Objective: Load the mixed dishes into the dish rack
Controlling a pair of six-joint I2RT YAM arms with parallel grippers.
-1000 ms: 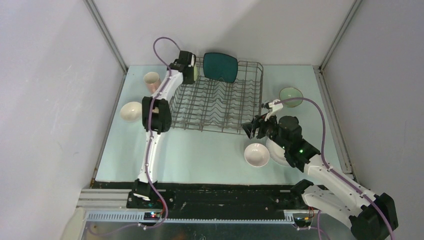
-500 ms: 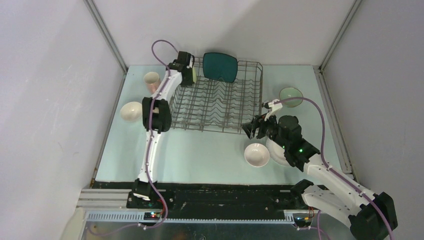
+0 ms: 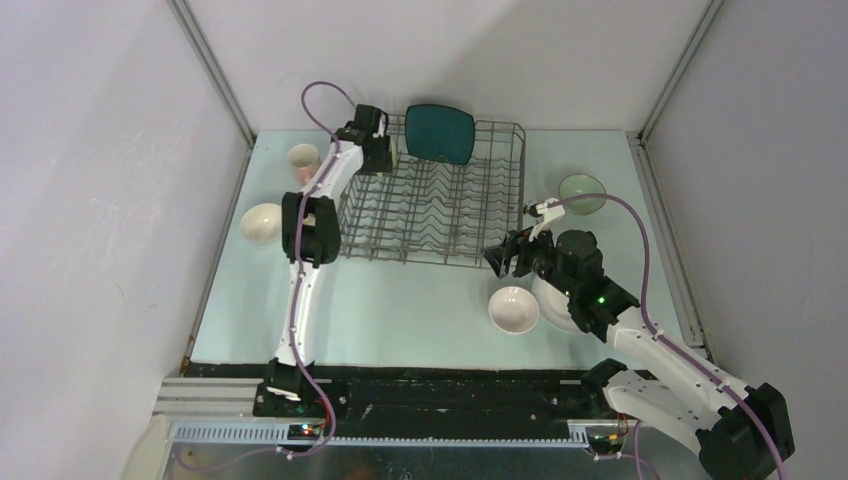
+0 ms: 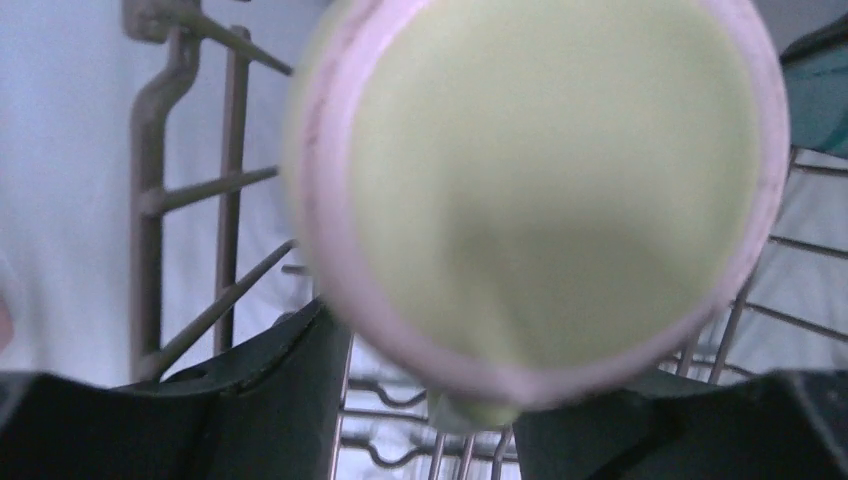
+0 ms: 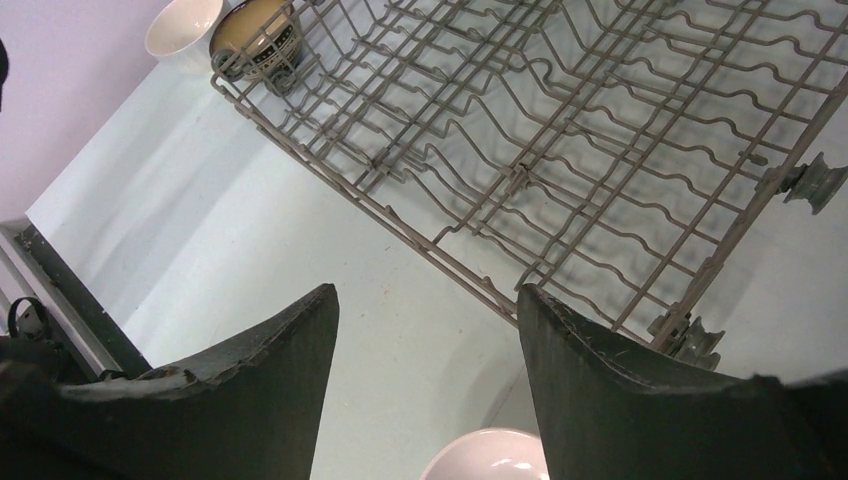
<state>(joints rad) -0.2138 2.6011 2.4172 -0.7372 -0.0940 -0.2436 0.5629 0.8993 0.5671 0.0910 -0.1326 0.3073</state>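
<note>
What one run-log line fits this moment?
left pincer: at mug, rack far-left corner, grip unclear | right pincer: open, empty, near white bowl | teal plate: rack's far end

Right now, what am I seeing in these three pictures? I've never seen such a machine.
These are two robot arms bolted to a table, each ending in a two-finger gripper. One picture looks down from above; the other two come from cameras on the wrists. The left gripper is at the far corner of the rack with a mug between its fingers; whether it grips it I cannot tell. The right gripper is open and empty, near the rack. A teal plate stands in the rack. On the table sit a cup, two white bowls and a green bowl.
</note>
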